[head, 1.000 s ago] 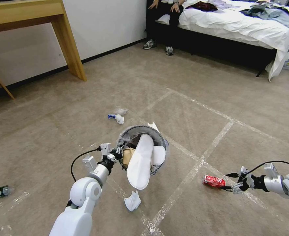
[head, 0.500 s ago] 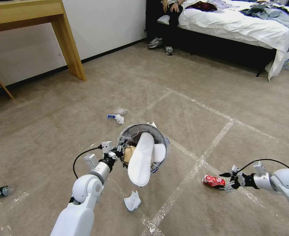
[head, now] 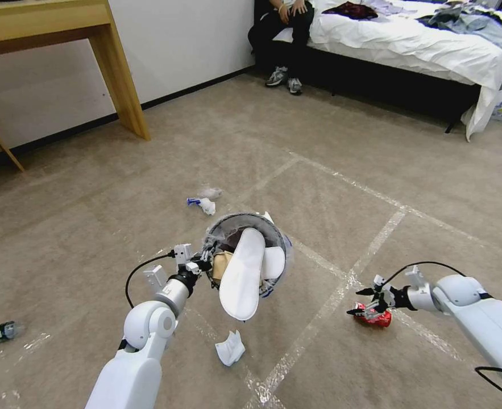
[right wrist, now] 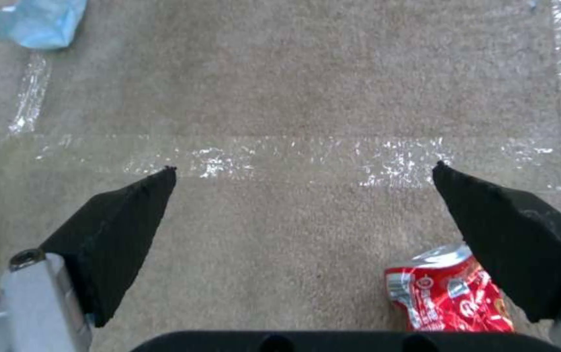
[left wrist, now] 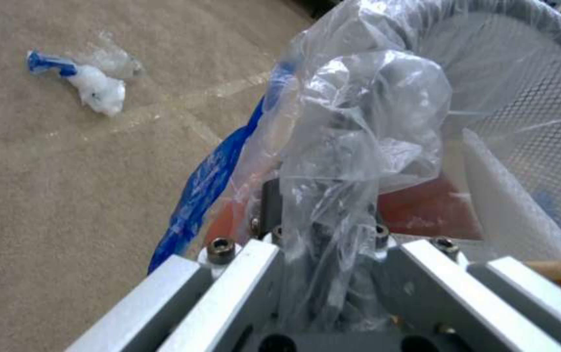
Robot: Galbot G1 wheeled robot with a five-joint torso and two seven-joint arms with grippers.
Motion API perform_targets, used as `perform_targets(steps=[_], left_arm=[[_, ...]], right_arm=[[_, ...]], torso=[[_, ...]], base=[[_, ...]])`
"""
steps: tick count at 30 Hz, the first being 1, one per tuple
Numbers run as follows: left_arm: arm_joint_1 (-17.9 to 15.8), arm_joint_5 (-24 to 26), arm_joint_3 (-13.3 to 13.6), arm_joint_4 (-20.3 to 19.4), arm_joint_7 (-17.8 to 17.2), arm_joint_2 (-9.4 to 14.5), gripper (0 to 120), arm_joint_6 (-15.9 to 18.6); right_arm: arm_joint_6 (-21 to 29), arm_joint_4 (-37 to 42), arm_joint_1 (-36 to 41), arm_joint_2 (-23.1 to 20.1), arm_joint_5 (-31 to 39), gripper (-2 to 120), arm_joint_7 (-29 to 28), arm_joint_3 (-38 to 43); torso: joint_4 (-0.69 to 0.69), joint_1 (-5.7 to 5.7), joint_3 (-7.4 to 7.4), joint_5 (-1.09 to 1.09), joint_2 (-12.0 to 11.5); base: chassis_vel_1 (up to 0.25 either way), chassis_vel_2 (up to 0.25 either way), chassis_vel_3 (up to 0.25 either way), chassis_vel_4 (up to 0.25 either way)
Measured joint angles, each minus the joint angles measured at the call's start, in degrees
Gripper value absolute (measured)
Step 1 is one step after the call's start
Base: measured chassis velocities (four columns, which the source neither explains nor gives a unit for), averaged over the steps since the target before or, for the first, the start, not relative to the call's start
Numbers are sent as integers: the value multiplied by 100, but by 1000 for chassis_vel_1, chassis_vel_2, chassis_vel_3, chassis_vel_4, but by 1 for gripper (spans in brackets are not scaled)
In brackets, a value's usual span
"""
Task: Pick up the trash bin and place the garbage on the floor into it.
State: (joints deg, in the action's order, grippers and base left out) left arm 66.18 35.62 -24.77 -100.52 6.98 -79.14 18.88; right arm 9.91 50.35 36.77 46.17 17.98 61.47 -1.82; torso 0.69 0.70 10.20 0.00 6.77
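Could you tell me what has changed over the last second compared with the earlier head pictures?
The right hand has reached in toward the robot's left and now hangs open right at the crushed red can, which lies where it was on the floor, not yet gripped. The left hand stays shut on the trash bin rim, the bin moved very slightly farther away. The white slipper still sticks out.

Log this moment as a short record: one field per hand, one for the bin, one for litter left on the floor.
left hand: shut on the trash bin rim and liner, bin tilted off the floor
right hand: open, low over the red can
trash bin: holds a white slipper sticking out
floor litter: can, white tissue, blue-and-white wrapper, small bottle
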Motion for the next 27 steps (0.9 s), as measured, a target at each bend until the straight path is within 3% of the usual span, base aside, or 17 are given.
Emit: perform_targets(steps=[27], left_arm=[[29,-28,-29,35,-6,-77,1,-16]], right_arm=[[-227,-850,-88,141,-523,100,213,-35]], torso=[[1,0,-1,0,0]], base=[[0,0,0,0]])
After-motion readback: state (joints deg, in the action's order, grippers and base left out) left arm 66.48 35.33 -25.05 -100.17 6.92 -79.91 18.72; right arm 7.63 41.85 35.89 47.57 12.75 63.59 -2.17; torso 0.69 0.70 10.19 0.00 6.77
